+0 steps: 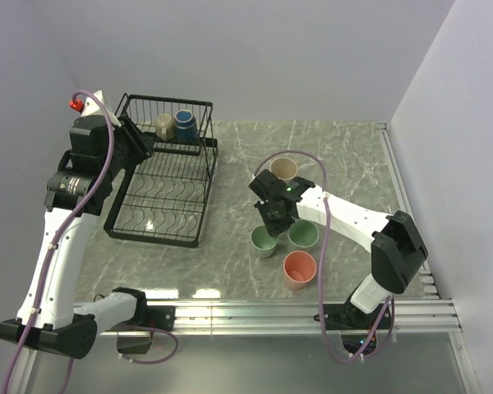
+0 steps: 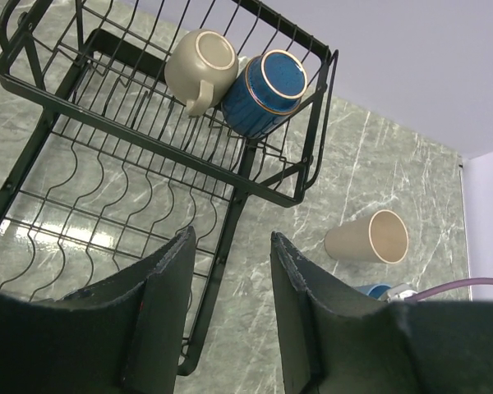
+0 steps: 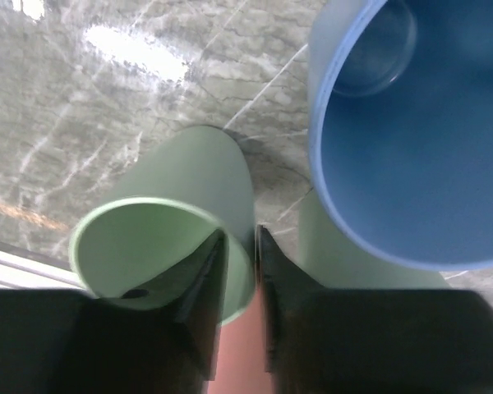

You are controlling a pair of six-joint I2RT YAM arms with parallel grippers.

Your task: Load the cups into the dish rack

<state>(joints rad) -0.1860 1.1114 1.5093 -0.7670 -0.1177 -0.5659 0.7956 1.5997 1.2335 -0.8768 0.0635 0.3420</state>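
Pale green plastic fills the gap between the fingers of the right gripper (image 3: 241,235). One finger reaches inside the pale green cup (image 3: 160,246) and the other lies against the outside of its wall, so a section of the rim stands between them. I judge a rim hold suits this spot: the cup stands mouth-up among close neighbours, leaving little room to close around its body. The light blue tumbler (image 3: 411,164) is just beyond the outer finger, the second pale green cup (image 3: 345,246) is partly hidden behind that tumbler, and the salmon cup (image 1: 299,268) is a little nearer the arm's base. The jaws are drawn narrow about the wall, but whether they already pinch it I cannot tell. The left gripper (image 2: 232,238) hangs beside the dish rack (image 1: 152,238) with its jaws apart and nothing between them, probably parked clear of the other arm's route. Ahead of and above its fingertips, the beige mug (image 2: 199,70) and the dark-blue cup (image 2: 267,90) lean together in the basket tier. The beige tumbler (image 2: 366,238) is off to the fingers' right, well apart from the rack.
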